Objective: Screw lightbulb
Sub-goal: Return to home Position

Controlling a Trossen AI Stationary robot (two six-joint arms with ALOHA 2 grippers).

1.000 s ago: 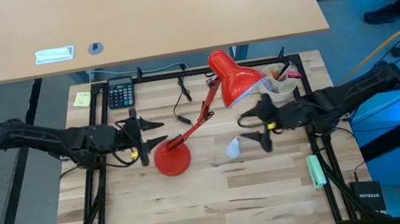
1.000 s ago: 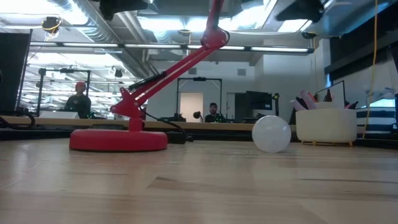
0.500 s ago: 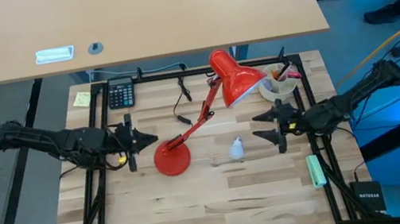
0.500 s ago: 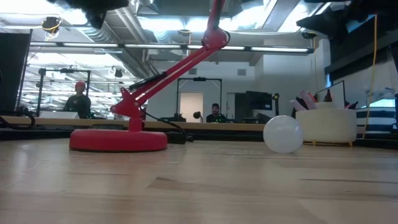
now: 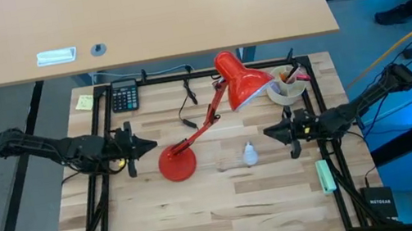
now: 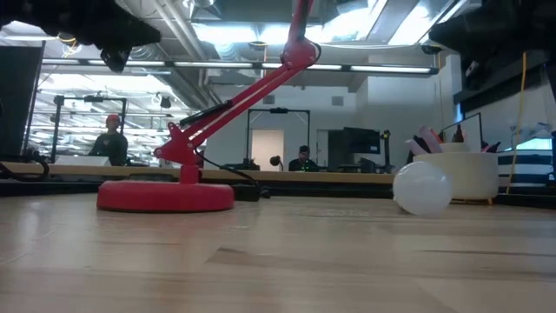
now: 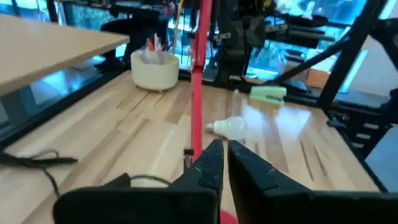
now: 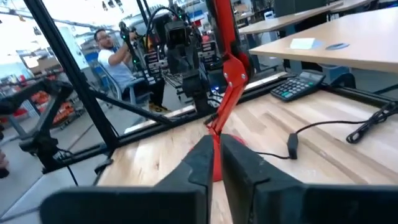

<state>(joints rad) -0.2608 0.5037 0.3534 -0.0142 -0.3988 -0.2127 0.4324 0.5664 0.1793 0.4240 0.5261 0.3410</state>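
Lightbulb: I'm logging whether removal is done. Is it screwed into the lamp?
No, the lightbulb lies loose on the table, apart from the lamp.

Two dark six-joint robot arms reach inward from opposite sides, low and nearly level, pointing at each other. The left arm's dark two-finger gripper [image 5: 147, 145] and the right arm's dark two-finger gripper [image 5: 269, 132] sit well apart, each with its fingers drawn nearly together.
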